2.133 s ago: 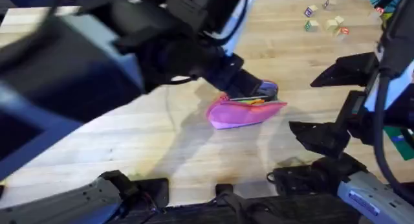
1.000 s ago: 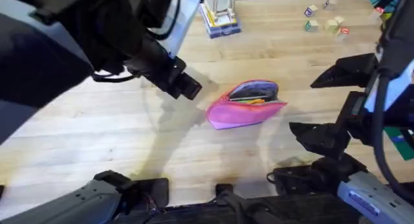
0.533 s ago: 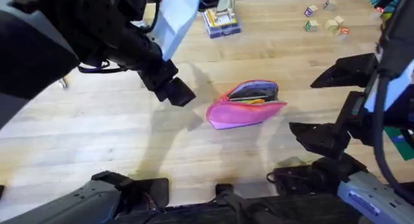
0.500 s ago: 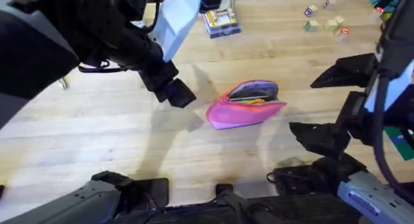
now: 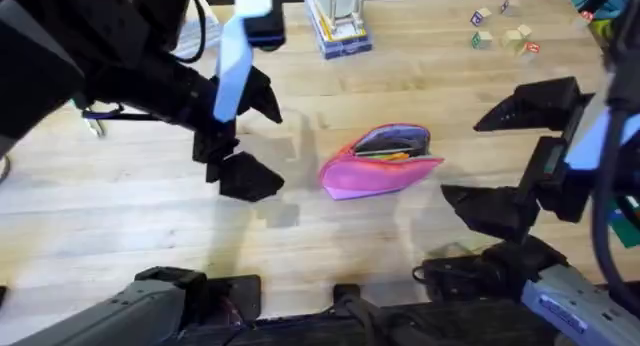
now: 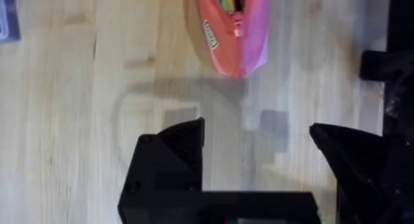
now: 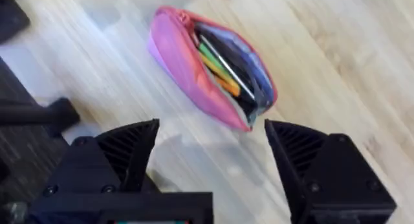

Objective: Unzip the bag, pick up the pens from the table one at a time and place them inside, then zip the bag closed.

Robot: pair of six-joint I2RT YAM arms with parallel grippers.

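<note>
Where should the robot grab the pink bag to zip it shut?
Probably hold the soft pink fabric pouch at one narrow end, coming from above, while the other hand takes the zipper pull. It lies flat on the wooden table, mouth gaping, pens inside. The pull itself is hard to make out.

I am looking down on a pale wooden surface with plank seams running across it. A stack of what may be cards or small books (image 5: 338,21) is sitting near its far edge, and little coloured blocks (image 5: 503,33) are lying scattered toward the far right corner. Soft shadows are falling across the boards.
</note>
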